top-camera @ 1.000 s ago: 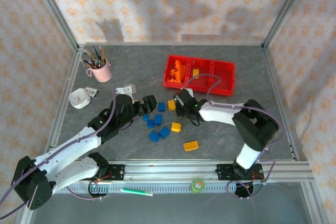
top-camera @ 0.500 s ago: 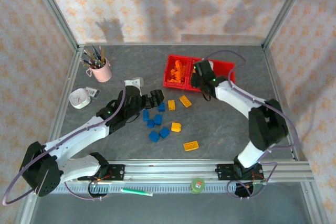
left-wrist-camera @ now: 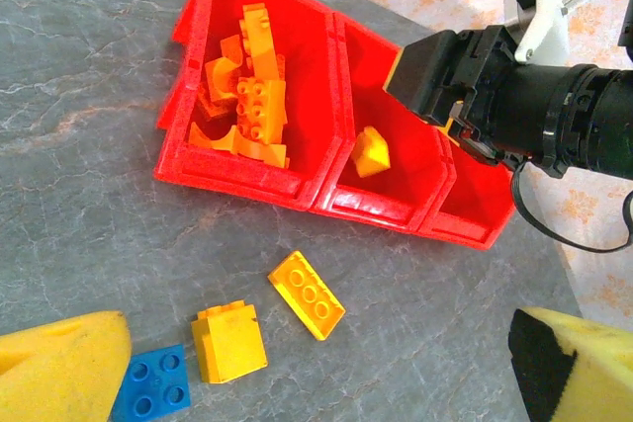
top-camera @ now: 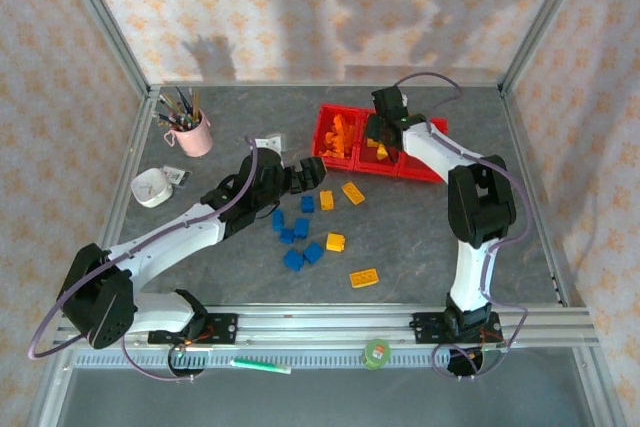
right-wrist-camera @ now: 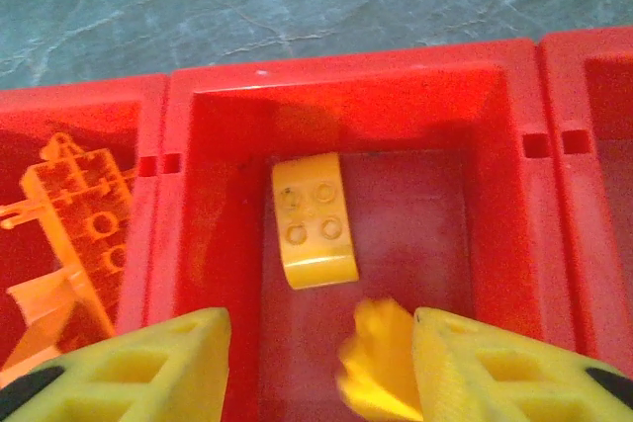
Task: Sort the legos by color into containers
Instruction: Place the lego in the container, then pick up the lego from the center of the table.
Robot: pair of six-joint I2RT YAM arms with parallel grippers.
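Observation:
The red containers (top-camera: 430,169) stand at the back, joined as three bins. My right gripper (right-wrist-camera: 321,363) hangs open over the middle bin (right-wrist-camera: 208,195). A blurred yellow lego (right-wrist-camera: 381,358) is loose beside its right finger (right-wrist-camera: 495,368), and another yellow lego (right-wrist-camera: 315,221) lies on the bin floor. Orange legos (left-wrist-camera: 247,96) fill the left bin. My left gripper (left-wrist-camera: 316,373) is open above a flat yellow lego (left-wrist-camera: 307,295) and a yellow block (left-wrist-camera: 229,342), with a blue lego (left-wrist-camera: 153,394) by its left finger. Several blue legos (top-camera: 293,259) and yellow ones (top-camera: 364,277) lie on the table.
A pink cup of pens (top-camera: 193,132) and a small white round object (top-camera: 152,188) sit at the left. The right arm (left-wrist-camera: 554,121) reaches over the tray's right bins. A metal frame (top-camera: 530,177) edges the grey table.
My right arm swung from the table up over the tray's middle bin, and its jaws opened, letting the yellow lego go. My left arm reached forward and right towards the yellow legos.

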